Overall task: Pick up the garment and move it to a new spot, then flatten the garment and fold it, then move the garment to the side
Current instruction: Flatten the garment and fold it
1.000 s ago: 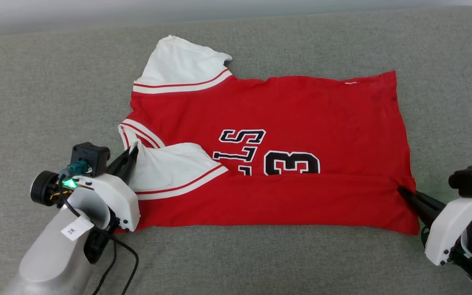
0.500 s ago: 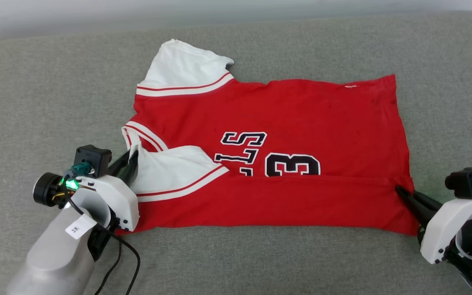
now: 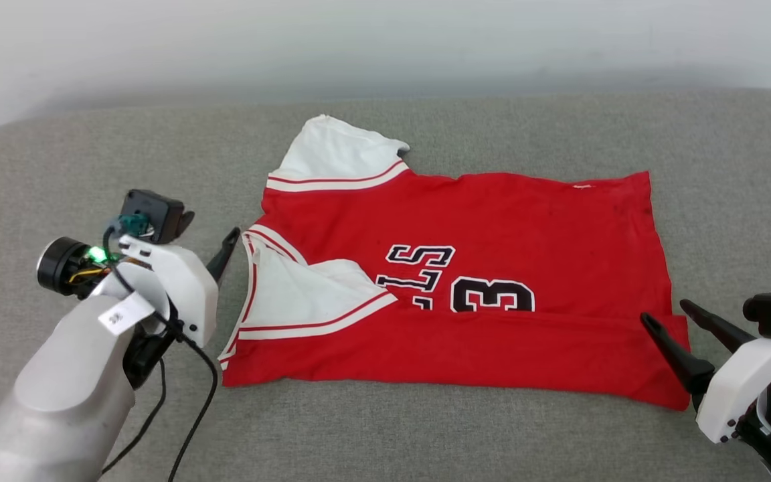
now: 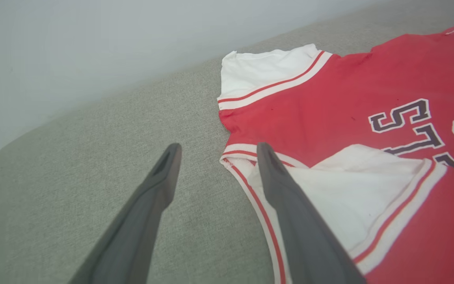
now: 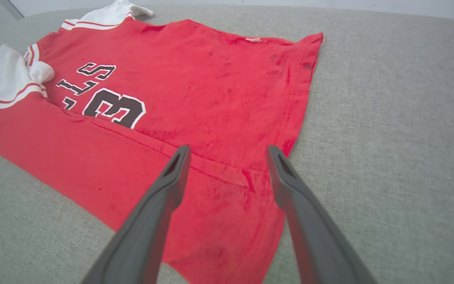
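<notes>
Lying half-folded on the grey cushion [image 3: 91,167], the garment [image 3: 492,221] has bare room round every edge. Both the left claw [image 4: 219,146] and right claw [image 5: 229,149], pinching its ends a second ago, now gape wide, holding nothing.

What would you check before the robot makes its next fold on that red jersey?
1. Left gripper open, holding nothing: ok.
2. Right gripper open, holding nothing: ok.
3. Near edge of the garment folded over its body: ok; the fold covers the bottom of the lettering.
4. Near sleeve folded inward: ok.
5. Far sleeve folded inward: not ok; it sticks out onto the grey cushion.
6. Layers hidden under the fold smooth: cannot tell.
</notes>
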